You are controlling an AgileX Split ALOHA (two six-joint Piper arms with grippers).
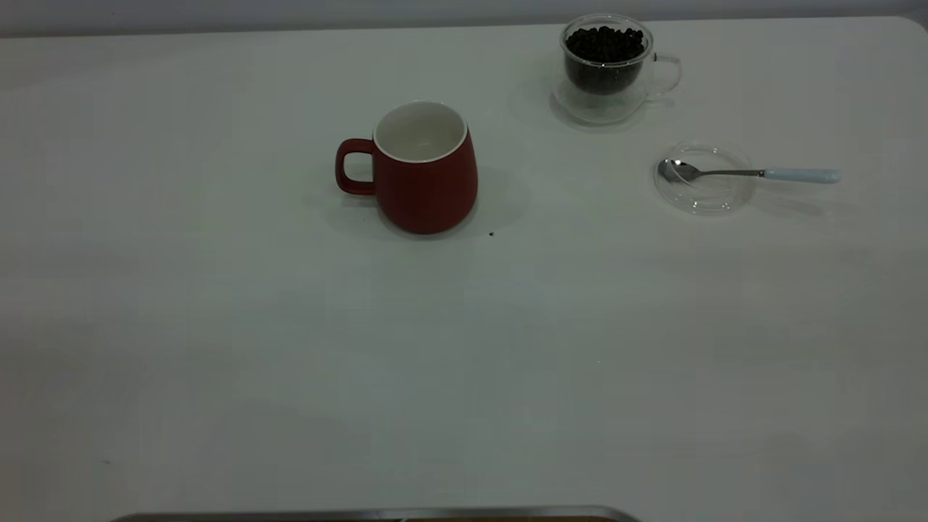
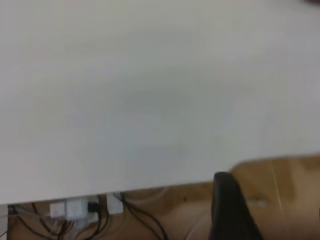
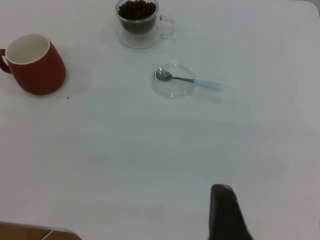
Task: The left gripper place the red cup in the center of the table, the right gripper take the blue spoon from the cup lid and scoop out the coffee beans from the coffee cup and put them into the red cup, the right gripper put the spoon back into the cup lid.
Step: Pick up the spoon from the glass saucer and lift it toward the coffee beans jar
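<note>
The red cup [image 1: 424,170] stands upright near the middle of the white table [image 1: 464,377], handle to the left; it also shows in the right wrist view [image 3: 35,65]. The coffee cup [image 1: 605,69] with coffee beans [image 1: 605,43] stands at the back right, and shows in the right wrist view [image 3: 137,22]. The blue spoon [image 1: 754,174] lies with its bowl in the cup lid [image 1: 703,192], handle pointing right. Neither arm shows in the exterior view. My right gripper [image 3: 227,215] is far back from the spoon [image 3: 192,80] and lid [image 3: 172,87]. My left gripper [image 2: 230,210] is by the table's edge.
A small dark speck [image 1: 491,233] lies on the table just right of the red cup's base. A grey strip [image 1: 377,515] runs along the near edge. In the left wrist view, cables and a power strip [image 2: 75,207] lie on the wooden floor beyond the table's edge.
</note>
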